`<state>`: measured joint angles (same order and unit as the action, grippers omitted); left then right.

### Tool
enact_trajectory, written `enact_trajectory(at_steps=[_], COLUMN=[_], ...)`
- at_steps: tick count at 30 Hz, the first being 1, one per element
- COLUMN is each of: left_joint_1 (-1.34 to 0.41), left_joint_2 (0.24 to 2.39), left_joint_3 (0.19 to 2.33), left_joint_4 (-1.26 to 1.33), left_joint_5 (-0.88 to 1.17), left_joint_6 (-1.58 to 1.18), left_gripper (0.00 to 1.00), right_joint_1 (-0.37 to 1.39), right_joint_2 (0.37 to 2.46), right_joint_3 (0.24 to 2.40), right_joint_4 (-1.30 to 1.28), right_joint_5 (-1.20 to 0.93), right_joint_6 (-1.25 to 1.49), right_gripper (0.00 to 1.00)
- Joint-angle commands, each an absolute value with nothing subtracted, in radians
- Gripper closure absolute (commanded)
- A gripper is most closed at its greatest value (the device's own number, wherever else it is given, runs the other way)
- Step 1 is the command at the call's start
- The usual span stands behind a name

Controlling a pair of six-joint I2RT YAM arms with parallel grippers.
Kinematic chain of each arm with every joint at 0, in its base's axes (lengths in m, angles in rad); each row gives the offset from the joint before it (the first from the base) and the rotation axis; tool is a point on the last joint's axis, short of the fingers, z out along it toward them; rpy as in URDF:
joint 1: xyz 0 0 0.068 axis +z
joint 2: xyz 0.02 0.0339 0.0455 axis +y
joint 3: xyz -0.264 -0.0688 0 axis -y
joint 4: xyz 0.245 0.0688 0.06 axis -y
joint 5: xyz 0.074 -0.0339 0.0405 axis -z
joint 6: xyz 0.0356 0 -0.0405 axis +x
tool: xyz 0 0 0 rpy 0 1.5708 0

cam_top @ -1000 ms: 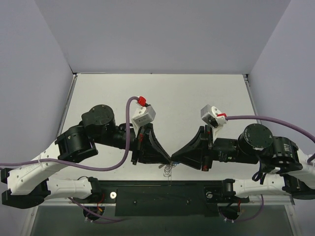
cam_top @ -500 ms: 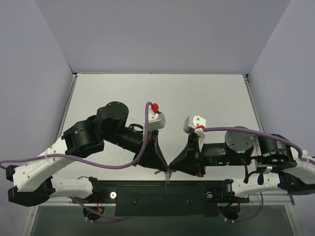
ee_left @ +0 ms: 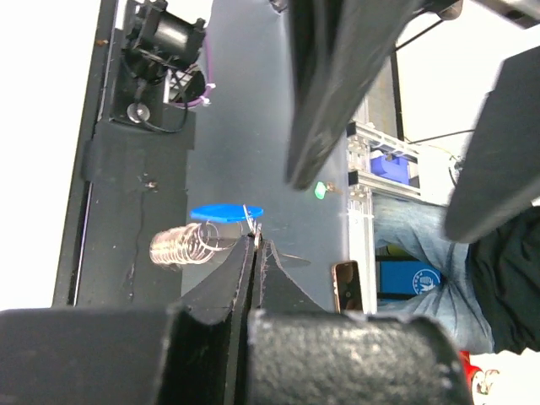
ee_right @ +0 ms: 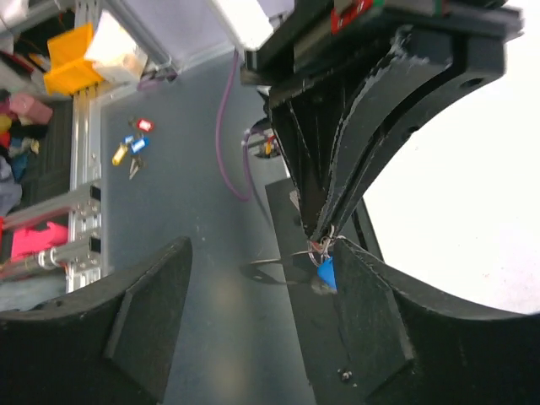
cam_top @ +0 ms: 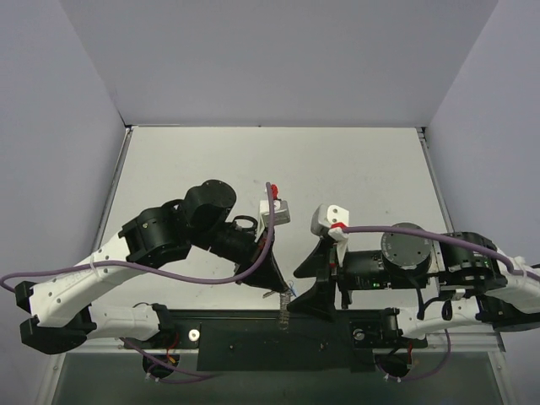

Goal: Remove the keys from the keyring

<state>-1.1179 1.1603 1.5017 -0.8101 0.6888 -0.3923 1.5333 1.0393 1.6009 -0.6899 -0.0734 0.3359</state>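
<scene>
**Left arm pinches the bundle, right arm stands open beside it**

The left gripper (ee_left: 256,246) is pressed closed on the key bundle, in the air by the near edge of the table (cam_top: 354,160). The chain (ee_left: 181,246) and the blue-headed key (ee_left: 226,213) hang at its tips. The right gripper (ee_right: 261,253), jaws wide, is just beside them. I judge it should close on the blue head only, then pull slowly along the loop's opening. The keyring is mostly hidden in the pinch, and the silver key I cannot make out.

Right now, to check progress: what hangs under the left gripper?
A blue key and a chain dangle from the tips of the shut left gripper. The keyring, pinched between its fingers, is covered, and the second key cannot be seen.
</scene>
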Motion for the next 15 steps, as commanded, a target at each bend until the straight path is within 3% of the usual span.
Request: enact_trajectory(at_steps=[1, 8, 15], left_joint_1=[-1.111, -1.111, -1.111], left_joint_2=[1.120, 1.063, 1.017], left_joint_3=[1.485, 1.439, 1.394], left_joint_4=[-0.707, -0.575, -0.414], left_joint_5=[0.621, 0.581, 0.489], left_joint_6=[-0.431, -0.479, -0.506], left_gripper=[1.00, 1.00, 1.00], right_joint_1=[1.542, 1.542, 1.542], right_joint_2=[0.931, 0.660, 0.673], right_joint_3=[1.546, 1.162, 1.037], right_joint_4=[-0.522, -0.044, 0.132], right_joint_5=[0.093, 0.235, 0.221], right_joint_6=[0.371, 0.515, 0.604], right_gripper=[0.36, 0.36, 0.44])
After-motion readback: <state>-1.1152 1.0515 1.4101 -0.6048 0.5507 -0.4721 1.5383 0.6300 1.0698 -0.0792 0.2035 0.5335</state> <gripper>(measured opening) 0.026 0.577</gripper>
